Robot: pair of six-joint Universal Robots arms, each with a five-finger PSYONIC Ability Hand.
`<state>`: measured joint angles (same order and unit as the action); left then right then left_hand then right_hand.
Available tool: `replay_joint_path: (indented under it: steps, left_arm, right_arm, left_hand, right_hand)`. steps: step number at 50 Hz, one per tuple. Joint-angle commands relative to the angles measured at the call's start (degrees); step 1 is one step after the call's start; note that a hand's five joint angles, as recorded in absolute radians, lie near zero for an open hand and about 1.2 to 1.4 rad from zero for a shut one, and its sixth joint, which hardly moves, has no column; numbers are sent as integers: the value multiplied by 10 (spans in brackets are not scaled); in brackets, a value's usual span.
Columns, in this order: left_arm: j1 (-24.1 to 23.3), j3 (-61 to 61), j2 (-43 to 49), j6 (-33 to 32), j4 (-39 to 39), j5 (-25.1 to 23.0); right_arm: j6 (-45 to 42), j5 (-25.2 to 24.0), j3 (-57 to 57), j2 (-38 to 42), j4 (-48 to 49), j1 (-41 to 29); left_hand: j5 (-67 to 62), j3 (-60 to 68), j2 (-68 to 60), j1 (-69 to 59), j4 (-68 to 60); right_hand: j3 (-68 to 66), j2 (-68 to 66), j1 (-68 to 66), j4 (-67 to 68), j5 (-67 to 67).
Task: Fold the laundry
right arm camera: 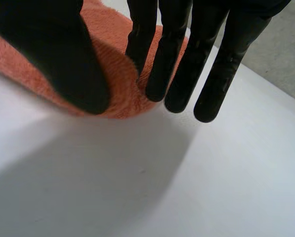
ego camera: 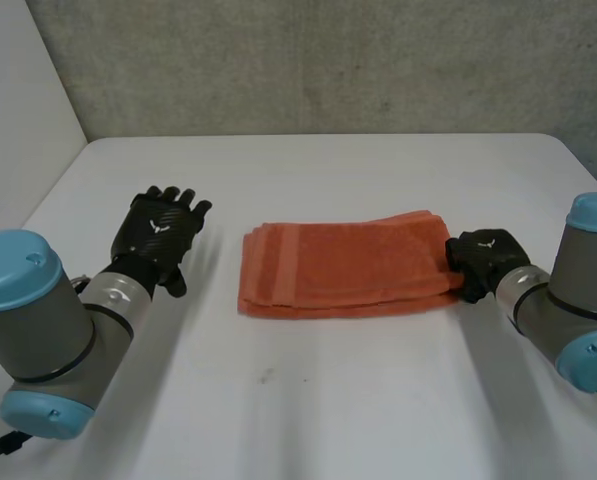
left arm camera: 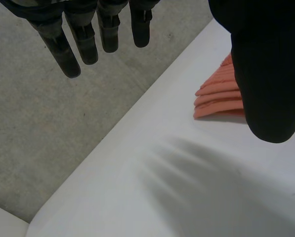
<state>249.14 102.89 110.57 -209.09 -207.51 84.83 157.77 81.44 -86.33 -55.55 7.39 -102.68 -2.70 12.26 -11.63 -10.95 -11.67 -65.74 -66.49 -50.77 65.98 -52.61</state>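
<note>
- A folded orange terry towel (ego camera: 343,268) is laid at the centre of the white table (ego camera: 308,410).
- The left hand (ego camera: 158,236) is held apart to its left, fingers straight, empty.
- The right hand (ego camera: 481,262) is set at its right edge, fingers partly closed, pinching the towel.

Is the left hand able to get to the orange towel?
Probably yes. The left hand is open beside the towel, apart from it, with just white table between them.
</note>
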Motion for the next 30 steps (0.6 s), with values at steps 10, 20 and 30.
replay_joint_path:
  steps: [10, 20, 30]
  left_arm:
    - [5, 6, -14, 0, 0, 3]
    - [9, 7, -15, 1, 1, 4]
    - [-1, -19, -14, 3, 0, 2]
  right_arm:
    - [-12, -10, 174, 33, 25, -152]
    - [-19, -133, 218, 148, 22, -291]
    - [71, 14, 252, 86, 16, -263]
  left_hand:
    - [27, -23, 16, 10, 17]
    - [27, -23, 16, 10, 17]
    - [27, -23, 16, 10, 17]
  right_hand:
    - [-143, -135, -292, 140, -174]
    - [-143, -135, -292, 140, -174]
    - [557, 565, 408, -560, 526]
